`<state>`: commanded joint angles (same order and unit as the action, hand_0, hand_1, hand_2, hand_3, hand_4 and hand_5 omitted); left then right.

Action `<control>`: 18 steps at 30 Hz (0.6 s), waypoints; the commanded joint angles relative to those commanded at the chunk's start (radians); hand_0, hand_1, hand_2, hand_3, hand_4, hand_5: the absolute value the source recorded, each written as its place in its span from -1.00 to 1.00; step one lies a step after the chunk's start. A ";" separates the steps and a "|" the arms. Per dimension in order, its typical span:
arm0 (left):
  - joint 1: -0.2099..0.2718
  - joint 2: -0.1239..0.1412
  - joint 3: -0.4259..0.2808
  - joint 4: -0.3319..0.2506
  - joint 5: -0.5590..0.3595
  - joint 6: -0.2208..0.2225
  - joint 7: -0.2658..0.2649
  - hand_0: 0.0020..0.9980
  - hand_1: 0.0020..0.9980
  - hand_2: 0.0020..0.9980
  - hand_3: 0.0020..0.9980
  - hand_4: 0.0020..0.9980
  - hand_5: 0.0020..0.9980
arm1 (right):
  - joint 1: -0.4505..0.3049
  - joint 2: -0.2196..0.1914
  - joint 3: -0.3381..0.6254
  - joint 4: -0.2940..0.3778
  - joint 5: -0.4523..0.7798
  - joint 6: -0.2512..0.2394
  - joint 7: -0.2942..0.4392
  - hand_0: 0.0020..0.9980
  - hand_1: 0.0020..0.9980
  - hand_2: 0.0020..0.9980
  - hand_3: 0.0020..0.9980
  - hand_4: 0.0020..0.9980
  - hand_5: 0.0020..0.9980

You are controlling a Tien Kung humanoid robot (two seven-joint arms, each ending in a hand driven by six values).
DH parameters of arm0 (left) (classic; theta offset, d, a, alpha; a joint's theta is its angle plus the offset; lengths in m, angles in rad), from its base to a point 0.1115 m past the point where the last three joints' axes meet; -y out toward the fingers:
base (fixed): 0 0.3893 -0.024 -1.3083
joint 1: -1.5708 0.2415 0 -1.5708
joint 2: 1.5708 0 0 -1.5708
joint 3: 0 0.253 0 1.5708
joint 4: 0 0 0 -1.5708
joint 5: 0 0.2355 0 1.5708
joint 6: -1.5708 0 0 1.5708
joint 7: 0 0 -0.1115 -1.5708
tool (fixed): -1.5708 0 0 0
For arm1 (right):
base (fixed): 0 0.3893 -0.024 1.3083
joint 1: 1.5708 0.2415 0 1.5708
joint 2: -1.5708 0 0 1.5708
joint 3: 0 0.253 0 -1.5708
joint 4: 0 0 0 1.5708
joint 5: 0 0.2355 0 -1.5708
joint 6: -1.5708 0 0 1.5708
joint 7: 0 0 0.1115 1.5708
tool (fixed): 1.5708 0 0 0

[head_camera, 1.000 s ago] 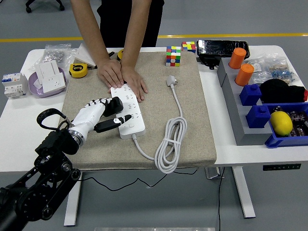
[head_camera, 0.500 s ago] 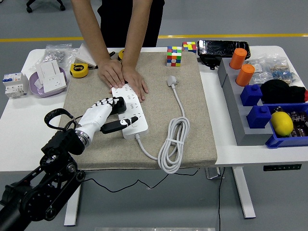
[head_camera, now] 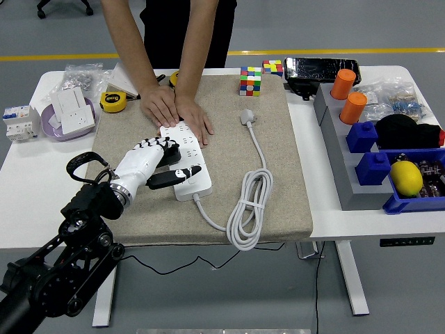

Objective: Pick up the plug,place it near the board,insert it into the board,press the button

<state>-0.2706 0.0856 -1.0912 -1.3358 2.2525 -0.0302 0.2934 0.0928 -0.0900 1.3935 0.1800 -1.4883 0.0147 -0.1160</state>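
Left edge of desk: breaker unit, purple bowl w/ a white socket part, yellow tape measure. All well apart from the work area on the beige mat.

Left hand reaches in from lower left. Fingers are curled around a black plug, held at the near-left part of the white power strip; thumb lies low across the strip's near end. Plug body sits directly over the strip's socket face, touching or nearly so. Cannot tell whether the pins are seated; the fingers hide the contact. Judgement: insertion step in progress, button press not yet done.

Person's 2 hands press flat on the strip's far end, steadying it.

Risks from here:
1. Pin misalignment. Cause: plug tilted in the grasp, holes hidden under the fingers. Result: pins jam on the socket face.
2. Strip shift. Cause: downward push off-centre at the near end while only the far end is held.
3. Contact w/ the person's hands. Cause: they lie just beyond the plug.

Right of strip: coiled white cable w/ free white plug, not involved. Rubik's cubes at the mat's far edge. Bins w/ orange cups and a lemon at far right, well apart.

Right hand: not visible.
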 joint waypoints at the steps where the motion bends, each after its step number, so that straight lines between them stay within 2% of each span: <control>1: -0.001 0.000 0.000 0.000 0.001 0.000 0.000 1.00 1.00 0.97 0.71 1.00 1.00 | 0.000 0.000 0.000 0.000 0.001 0.000 0.000 0.64 0.49 0.48 0.52 1.00 0.60; 6: -0.002 0.000 0.002 -0.004 0.004 -0.002 0.001 1.00 1.00 0.97 0.71 1.00 1.00 | -0.001 -0.001 0.000 0.000 0.001 0.000 0.000 0.64 0.49 0.48 0.52 1.00 0.60; 9: 0.001 0.004 0.000 -0.027 0.001 0.005 -0.006 1.00 1.00 0.97 0.71 1.00 1.00 | 0.001 -0.001 0.000 0.000 0.001 0.000 0.000 0.64 0.49 0.48 0.52 1.00 0.60; 12: 0.013 0.013 -0.009 -0.088 -0.023 0.026 -0.025 1.00 1.00 0.97 0.71 1.00 1.00 | 0.001 0.000 0.001 0.000 0.000 -0.001 0.000 0.64 0.49 0.48 0.52 1.00 0.60; 13: 0.017 0.014 -0.013 -0.105 -0.031 0.028 -0.027 1.00 0.99 0.88 0.71 1.00 1.00 | 0.001 0.000 0.001 0.000 0.000 -0.001 0.000 0.64 0.49 0.48 0.52 1.00 0.60; 14: 0.021 0.016 -0.016 -0.122 -0.040 0.029 -0.029 1.00 0.99 0.88 0.71 1.00 1.00 | 0.000 0.000 0.001 0.000 0.000 -0.001 0.000 0.64 0.49 0.48 0.52 1.00 0.60; 18: 0.061 0.025 -0.036 -0.238 -0.119 0.030 -0.024 1.00 0.99 0.88 0.71 1.00 1.00 | -0.001 0.000 0.002 0.000 -0.002 0.000 0.000 0.64 0.49 0.48 0.52 1.00 0.60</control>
<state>-0.2094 0.1106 -1.1274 -1.5741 2.1334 -0.0004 0.2689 0.0915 -0.0895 1.3955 0.1800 -1.4902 0.0142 -0.1157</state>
